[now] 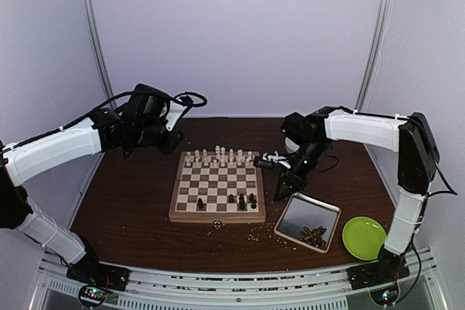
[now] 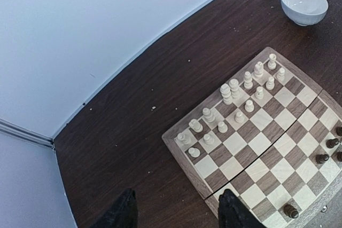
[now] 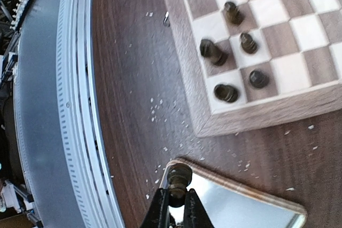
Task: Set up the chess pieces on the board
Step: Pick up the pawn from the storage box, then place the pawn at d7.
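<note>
Sixteen cream pieces (image 2: 234, 86) stand on your board (image 1: 218, 216), in two full rows of eight along its far edge.

And the dark ones?

Six dark pieces (image 3: 247, 42) on the board, as far as I can count for you: five bunched by the near right corner and a lone dark piece (image 1: 200, 203) toward the near left. A seventh dark piece (image 3: 179, 175) is pinched upright in your right gripper (image 3: 178, 198), whose fingers are closed on it just above a corner of the tray (image 1: 320, 215).

What do the containers hold?

One metal tray sits on the table (image 1: 123, 208) to the right of the board, with a small heap (image 1: 314, 235) of dark pieces toward its near edge. One green plate (image 1: 364, 237) lies just beside the tray. One white bowl (image 2: 304, 5) stands off the cream end of the board; I find it in your left wrist view and, partly hidden behind your right arm, in the top view.

And my left gripper?

Your left gripper (image 2: 176, 214) hangs above the table off the board's far left corner, fingers spread wide with nothing between them.

What can't you make out?

The heap is too small and tangled to count. Your left wrist view cuts off the board's near right part, so the dark pieces there show only partly. Pale crumbs (image 3: 157, 105) speckle the table between board and tray.
</note>
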`<state>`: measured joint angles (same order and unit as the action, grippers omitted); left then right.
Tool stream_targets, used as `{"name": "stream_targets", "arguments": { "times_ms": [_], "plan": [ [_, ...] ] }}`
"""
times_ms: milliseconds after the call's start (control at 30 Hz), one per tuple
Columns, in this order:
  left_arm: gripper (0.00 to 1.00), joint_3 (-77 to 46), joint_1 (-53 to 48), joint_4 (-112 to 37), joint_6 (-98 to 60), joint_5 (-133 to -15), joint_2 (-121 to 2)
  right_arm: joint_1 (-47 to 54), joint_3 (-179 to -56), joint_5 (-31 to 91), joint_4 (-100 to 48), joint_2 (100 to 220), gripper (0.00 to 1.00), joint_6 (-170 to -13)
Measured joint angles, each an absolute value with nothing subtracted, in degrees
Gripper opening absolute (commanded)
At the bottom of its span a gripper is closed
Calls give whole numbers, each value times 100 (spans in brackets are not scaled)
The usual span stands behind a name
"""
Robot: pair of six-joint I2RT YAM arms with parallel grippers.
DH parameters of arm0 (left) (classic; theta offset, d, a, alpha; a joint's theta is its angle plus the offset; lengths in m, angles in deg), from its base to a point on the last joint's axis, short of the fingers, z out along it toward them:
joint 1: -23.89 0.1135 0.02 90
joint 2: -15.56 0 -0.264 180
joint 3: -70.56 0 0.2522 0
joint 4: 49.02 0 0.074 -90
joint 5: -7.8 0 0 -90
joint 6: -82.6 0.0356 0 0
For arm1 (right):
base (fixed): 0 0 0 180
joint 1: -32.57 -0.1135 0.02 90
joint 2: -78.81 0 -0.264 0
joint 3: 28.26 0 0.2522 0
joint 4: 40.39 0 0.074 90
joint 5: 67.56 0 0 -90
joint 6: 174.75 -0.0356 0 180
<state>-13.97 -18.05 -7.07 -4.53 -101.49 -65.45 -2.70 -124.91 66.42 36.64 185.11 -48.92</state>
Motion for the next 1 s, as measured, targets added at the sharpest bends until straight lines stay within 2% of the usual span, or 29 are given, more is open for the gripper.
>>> {"name": "stream_targets", "arguments": {
  "times_ms": [233, 633, 1000],
  "plan": [
    [54, -1397, -1805, -683, -453, -10263, -6489, -431, -14128, 6068, 3612, 18876, 1, -5421],
    [55, -1397, -1805, -681, -562, -10667, -6174, -1439, -16875, 4953, 3813, 20918, 1, -5937],
    [55, -1397, -1805, -681, -586, -10877, -5979, -1861, -17227, 4293, 3959, 21305, 1, -5939]
  ]
}}
